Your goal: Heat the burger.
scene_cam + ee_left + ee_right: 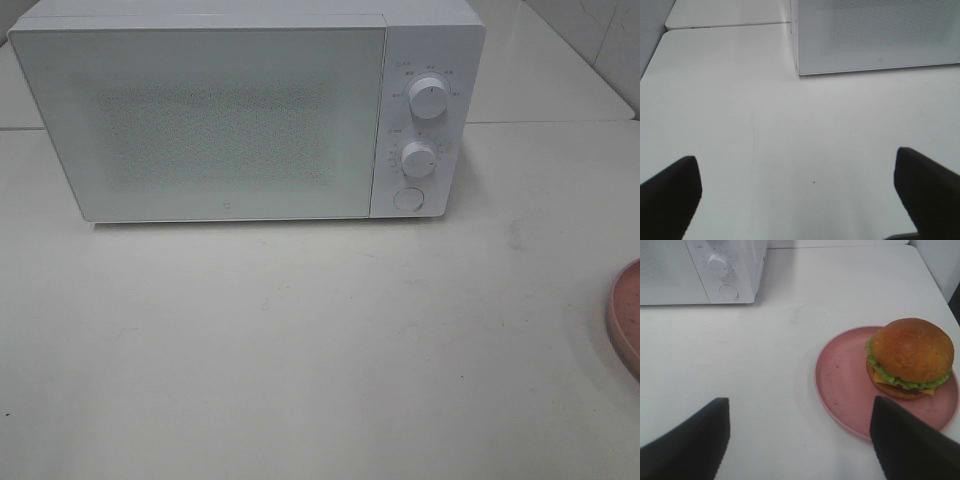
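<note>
The burger [910,356], an orange-tan bun with lettuce and cheese, sits on the far side of a pink plate [845,385] in the right wrist view. My right gripper [800,440] hangs open over the table just short of the plate, holding nothing. Only the plate's rim [625,315] shows at the right edge of the high view; the burger is out of that view. The white microwave [245,110] stands at the back with its door shut. My left gripper [797,192] is wide open above bare table, in front of the microwave's left corner [875,35].
The microwave has two knobs [427,97] and a round door button [407,198] on its right panel. White table [300,350] stretches in front of it. A second table [725,12] joins at the back left.
</note>
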Available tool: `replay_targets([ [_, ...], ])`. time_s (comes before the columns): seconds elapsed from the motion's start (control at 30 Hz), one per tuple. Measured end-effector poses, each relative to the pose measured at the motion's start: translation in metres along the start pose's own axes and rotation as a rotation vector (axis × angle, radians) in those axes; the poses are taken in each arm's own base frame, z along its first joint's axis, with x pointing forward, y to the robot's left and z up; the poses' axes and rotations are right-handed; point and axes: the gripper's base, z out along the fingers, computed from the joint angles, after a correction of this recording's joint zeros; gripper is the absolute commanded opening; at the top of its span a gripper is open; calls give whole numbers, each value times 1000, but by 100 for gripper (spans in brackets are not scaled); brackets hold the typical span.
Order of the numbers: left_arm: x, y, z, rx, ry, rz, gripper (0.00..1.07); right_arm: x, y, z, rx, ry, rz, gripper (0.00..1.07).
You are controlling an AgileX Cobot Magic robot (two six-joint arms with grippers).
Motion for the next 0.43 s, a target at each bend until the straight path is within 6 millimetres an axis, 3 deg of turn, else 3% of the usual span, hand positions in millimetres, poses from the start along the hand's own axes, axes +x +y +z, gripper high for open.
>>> replay_targets([
  [0.43,0,0,0,0,-1,0,102,0,0,0,0,0,0,75],
])
